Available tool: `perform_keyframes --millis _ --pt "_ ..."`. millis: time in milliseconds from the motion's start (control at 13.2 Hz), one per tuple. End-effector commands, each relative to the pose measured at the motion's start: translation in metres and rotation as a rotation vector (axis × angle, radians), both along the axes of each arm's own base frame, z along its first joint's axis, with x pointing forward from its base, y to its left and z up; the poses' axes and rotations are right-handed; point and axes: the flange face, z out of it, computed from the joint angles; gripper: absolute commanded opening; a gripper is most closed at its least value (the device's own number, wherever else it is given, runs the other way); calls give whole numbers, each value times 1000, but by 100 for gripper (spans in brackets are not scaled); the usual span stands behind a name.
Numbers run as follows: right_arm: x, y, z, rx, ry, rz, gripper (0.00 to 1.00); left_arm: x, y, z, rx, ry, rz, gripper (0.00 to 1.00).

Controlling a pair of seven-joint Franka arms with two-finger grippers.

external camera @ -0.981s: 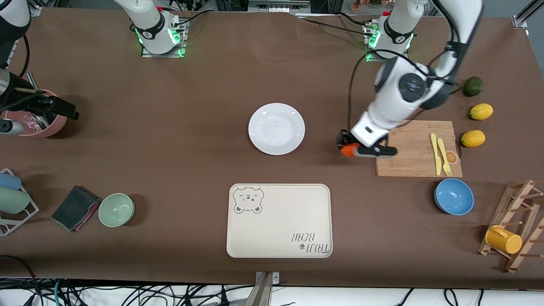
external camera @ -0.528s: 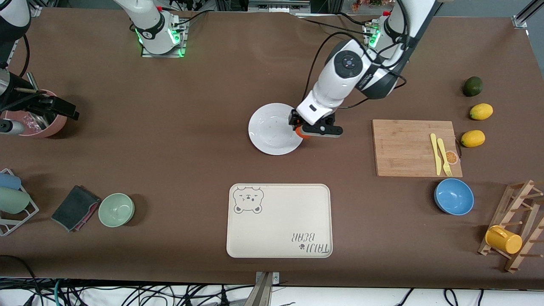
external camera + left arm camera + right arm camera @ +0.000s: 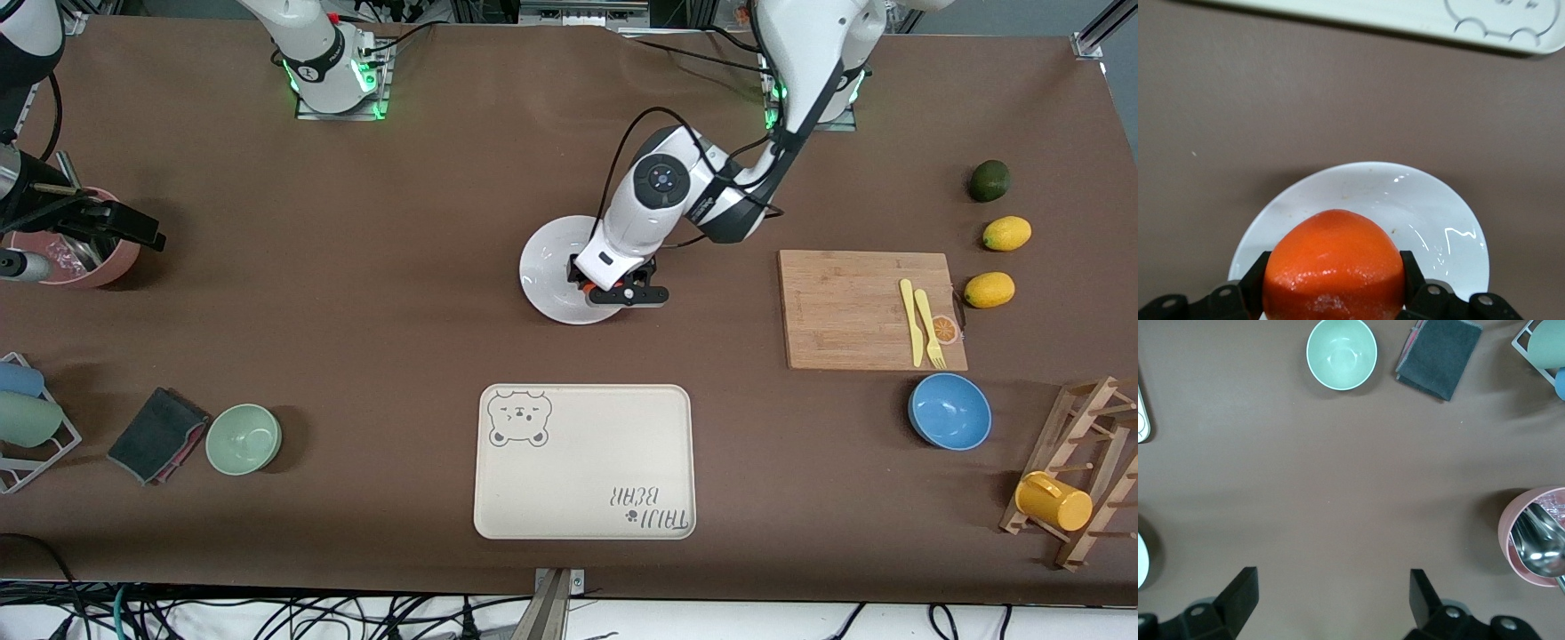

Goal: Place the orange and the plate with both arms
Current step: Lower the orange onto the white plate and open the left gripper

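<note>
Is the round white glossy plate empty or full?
Empty: the round white glossy plate shows bare; the small orange fruit hangs over it, clamped in the left gripper.

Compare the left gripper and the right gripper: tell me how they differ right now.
The left gripper is shut on the orange; the right gripper is open and holds nothing. The left gripper hangs over the plate; the right gripper waits over bare table at the right arm's end, near the pink cup of spoons. Both have dark two-finger jaws pointing down at the table.
</note>
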Motion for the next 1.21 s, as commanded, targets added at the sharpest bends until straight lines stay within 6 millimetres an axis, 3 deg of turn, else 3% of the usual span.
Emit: perform_keyframes --millis 0,151,226,302,377,453,830,981,1132 --pt "-2 2 2 14 2 -11 100 -14 -27 -23 25 21 26 0" --pt "-2 2 1 14 3 -11 100 -18 -29 -27 32 32 66 5" --pt "-2 2 1 14 5 -12 100 -18 -29 -26 33 32 67 14" --pt "-2 0 4 16 -1 6 100 -19 -29 -26 33 36 73 39" --pt "-2 0 2 17 3 6 100 -22 -31 -29 37 43 92 74" --pt "-2 0 2 17 5 6 100 -25 -32 -31 44 49 114 98" --pt "3 18 -11 19 26 31 100 -30 -31 -34 57 61 114 100" --pt "7 40 -19 20 36 71 100 -22 -23 -9 61 58 122 100" --pt "14 65 -39 53 66 99 100 2 10 34 81 67 155 100"
